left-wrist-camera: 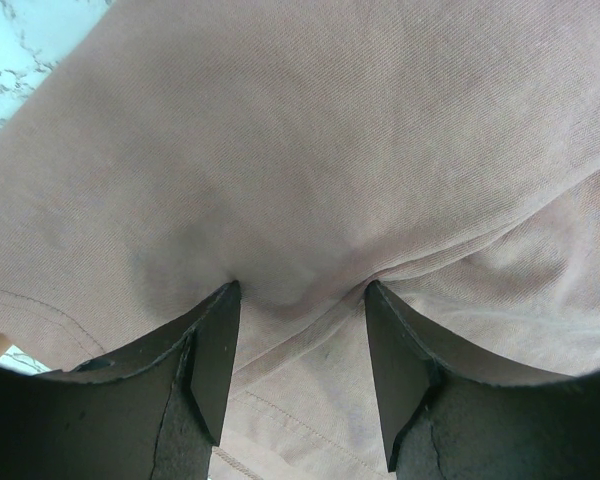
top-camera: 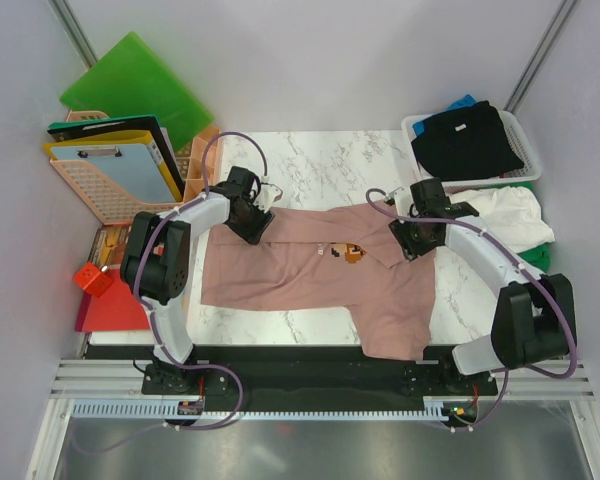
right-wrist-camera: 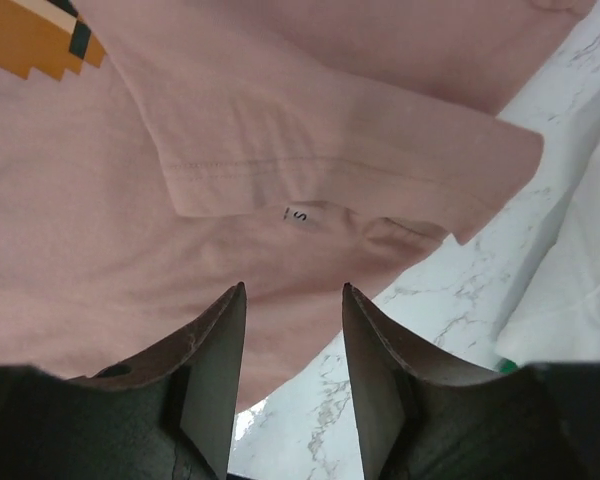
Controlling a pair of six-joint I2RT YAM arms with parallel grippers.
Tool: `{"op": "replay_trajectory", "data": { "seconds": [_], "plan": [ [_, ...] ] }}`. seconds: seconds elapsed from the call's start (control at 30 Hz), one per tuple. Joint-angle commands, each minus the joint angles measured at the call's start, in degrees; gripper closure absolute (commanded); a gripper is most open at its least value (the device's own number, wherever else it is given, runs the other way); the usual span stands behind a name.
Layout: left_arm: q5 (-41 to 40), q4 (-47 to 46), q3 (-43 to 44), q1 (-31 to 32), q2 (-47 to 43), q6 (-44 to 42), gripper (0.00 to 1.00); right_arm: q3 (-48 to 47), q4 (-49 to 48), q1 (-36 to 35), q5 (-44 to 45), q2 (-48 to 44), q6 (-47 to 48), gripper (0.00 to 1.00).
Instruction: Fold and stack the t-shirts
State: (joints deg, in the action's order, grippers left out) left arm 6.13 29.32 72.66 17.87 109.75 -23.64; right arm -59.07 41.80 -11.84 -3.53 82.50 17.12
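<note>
Pink t-shirt lies flat, sleeve folded in; black t-shirt, white t-shirt crumpled nearby.

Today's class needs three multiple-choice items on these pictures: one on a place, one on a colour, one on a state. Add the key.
1. Where does the black t-shirt lie?
A in the white basket
B on the floor
C draped over an arm

2. What colour is the spread-out t-shirt on the table?
A white
B dusty pink
C blue

3. How do the right gripper fingers stand?
A shut on a collar
B apart, gripping nothing
C shut on a sleeve

Key:
1 A, it fills the basket at the far right.
2 B, pink cloth covers the marble between the arms.
3 B, the right wrist view shows a gap between the fingers.
</note>
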Motion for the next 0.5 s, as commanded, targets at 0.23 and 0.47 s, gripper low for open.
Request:
{"op": "replay_trajectory", "data": {
  "seconds": [0.23, 0.47],
  "plan": [
    [-1.7, 5.1, -2.2, 0.8, 2.5, -2.0, 0.4, -2.5, -9.1, -6.5, 9.2, 11.0, -3.1, 0.48],
    [-1.7, 5.0, -2.5, 0.9, 2.3, -2.2, 0.4, -5.3, -9.4, -9.6, 8.1, 16.5, -5.8, 0.5]
  ]
}}
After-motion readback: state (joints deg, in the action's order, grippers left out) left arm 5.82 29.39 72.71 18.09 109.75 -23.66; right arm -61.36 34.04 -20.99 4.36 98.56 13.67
